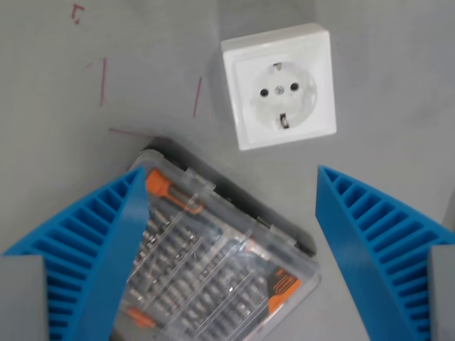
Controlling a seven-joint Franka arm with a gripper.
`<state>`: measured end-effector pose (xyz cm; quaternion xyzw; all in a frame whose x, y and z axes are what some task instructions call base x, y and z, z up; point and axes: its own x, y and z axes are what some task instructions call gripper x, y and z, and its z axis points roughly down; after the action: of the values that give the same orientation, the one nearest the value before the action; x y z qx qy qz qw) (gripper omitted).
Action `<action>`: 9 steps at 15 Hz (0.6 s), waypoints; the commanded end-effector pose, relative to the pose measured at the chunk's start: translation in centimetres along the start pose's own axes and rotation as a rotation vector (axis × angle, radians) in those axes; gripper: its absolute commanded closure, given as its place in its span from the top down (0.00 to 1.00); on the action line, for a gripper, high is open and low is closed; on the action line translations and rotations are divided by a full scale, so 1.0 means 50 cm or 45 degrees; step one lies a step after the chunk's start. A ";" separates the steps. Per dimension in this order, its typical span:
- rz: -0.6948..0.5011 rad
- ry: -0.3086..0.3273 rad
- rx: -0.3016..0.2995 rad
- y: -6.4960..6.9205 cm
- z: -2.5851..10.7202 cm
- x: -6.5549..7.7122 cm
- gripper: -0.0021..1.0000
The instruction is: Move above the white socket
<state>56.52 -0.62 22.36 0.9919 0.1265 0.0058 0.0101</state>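
Note:
The white socket [279, 86] is a square wall outlet with a round recessed face and two pin holes. It lies flat on the grey table in the upper middle of the wrist view, slightly tilted. My gripper [231, 192] is open and empty. Its two blue ribbed fingers [99, 249] come up from the bottom left and bottom right. The socket lies above the gap between the fingertips, nearer the right finger [370, 241], and nothing touches it.
A clear plastic case of screwdriver bits [213, 263] with orange parts lies between the fingers, partly hidden by the left one. Thin red pen marks [104, 79] are on the grey table [398, 106] at the upper left.

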 end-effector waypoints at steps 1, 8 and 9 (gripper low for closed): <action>-0.146 -0.001 0.007 0.022 0.017 0.021 1.00; -0.192 -0.009 0.018 0.046 0.052 0.040 1.00; -0.193 -0.005 0.019 0.049 0.056 0.042 1.00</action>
<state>58.19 -2.01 19.87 0.9870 0.1597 0.0095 0.0152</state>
